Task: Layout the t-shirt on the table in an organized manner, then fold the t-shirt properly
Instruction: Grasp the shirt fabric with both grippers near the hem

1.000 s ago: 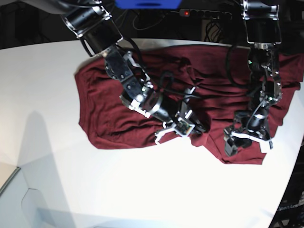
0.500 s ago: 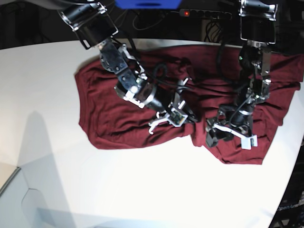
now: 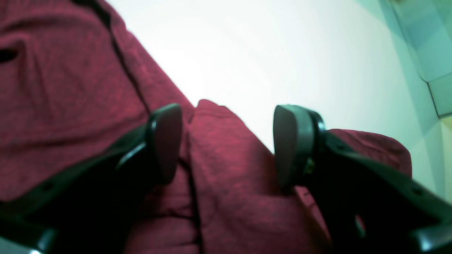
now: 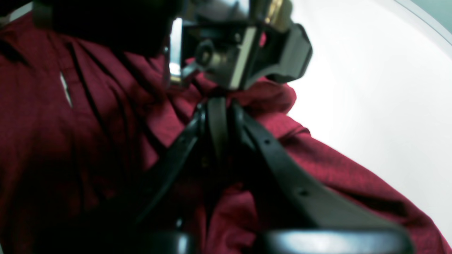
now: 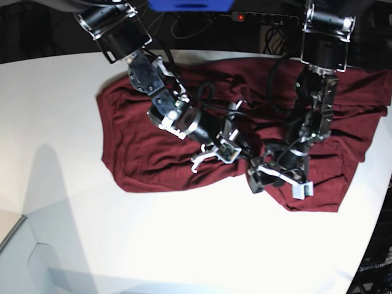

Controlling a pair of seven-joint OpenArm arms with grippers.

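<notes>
Left wrist view: the left gripper (image 3: 227, 144) stands spread wide, its two dark pads (image 3: 168, 141) well apart at mid-frame. A raised fold of the maroon t-shirt (image 3: 70, 106) lies between them; the left pad sits against the cloth, while the right pad seems just beside the fold, and contact there cannot be told. Nothing is pinched. The white table (image 3: 282, 53) fills the upper right of the frame.

Right wrist view: the right gripper (image 4: 217, 102) is clenched, its black fingers (image 4: 212, 120) meeting in the middle of the frame on a bunched ridge of the t-shirt (image 4: 88, 148), which gathers up toward the tips. Just above them, at top centre, sits the metal and black body of the other arm's end. The table (image 4: 370, 88) shows at right.

Base view: the t-shirt (image 5: 141, 141) lies rumpled across the upper middle of the table (image 5: 184, 245). The right gripper (image 5: 242, 156) and the left gripper (image 5: 277, 181) sit near each other at the shirt's lower centre edge. No readable writing shows.
</notes>
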